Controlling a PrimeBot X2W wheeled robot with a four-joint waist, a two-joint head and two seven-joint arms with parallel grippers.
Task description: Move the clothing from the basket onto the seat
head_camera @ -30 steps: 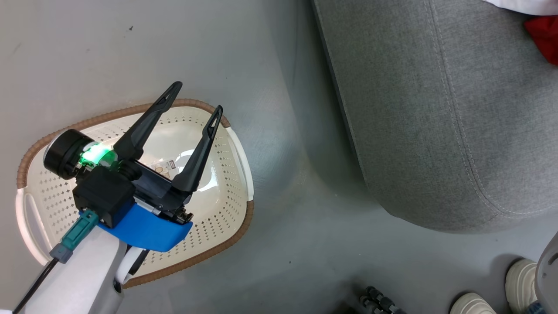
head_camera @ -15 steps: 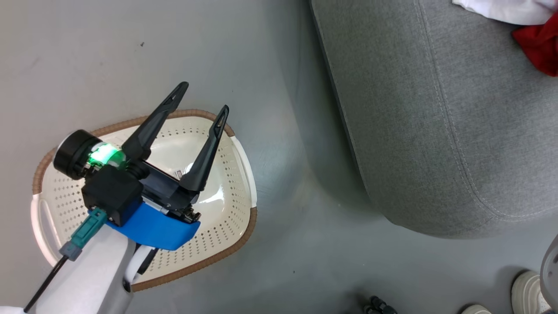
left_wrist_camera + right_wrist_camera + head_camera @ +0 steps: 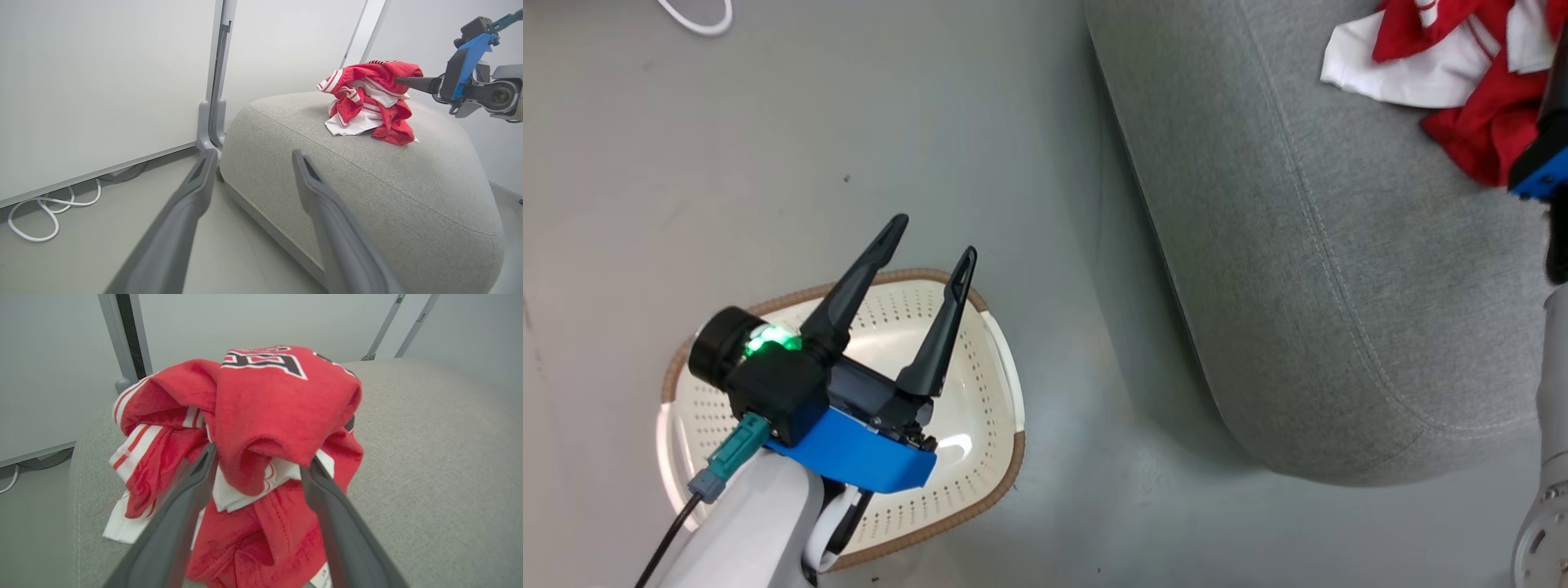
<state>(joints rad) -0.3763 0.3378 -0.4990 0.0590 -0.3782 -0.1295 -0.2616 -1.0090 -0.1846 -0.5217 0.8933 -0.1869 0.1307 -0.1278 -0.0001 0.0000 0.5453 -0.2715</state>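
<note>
The red and white clothing (image 3: 1462, 65) lies bunched on the far part of the light-grey seat (image 3: 1298, 286). From the left wrist view the clothing (image 3: 367, 102) forms a heap on the seat (image 3: 367, 192), and my right gripper (image 3: 408, 81) pokes into its top. My right gripper (image 3: 261, 455) is open, its fingers spread on either side of a hanging fold of the clothing (image 3: 265, 400). The cream basket (image 3: 1005, 384) stands on the floor at lower left, and the part of its inside that shows is bare. My left gripper (image 3: 933, 237) hovers open over it, holding nothing.
A strip of grey floor (image 3: 1094, 408) separates the basket from the seat. A white cable (image 3: 49, 208) loops along the foot of a pale wall panel, beside a grey post (image 3: 216, 81). The seat (image 3: 429, 437) stretches bare to the right of the heap.
The head camera has shifted, bringing the clothing and part of my right arm into view and losing a person's shoes at lower right. My left gripper stays open above the basket.
</note>
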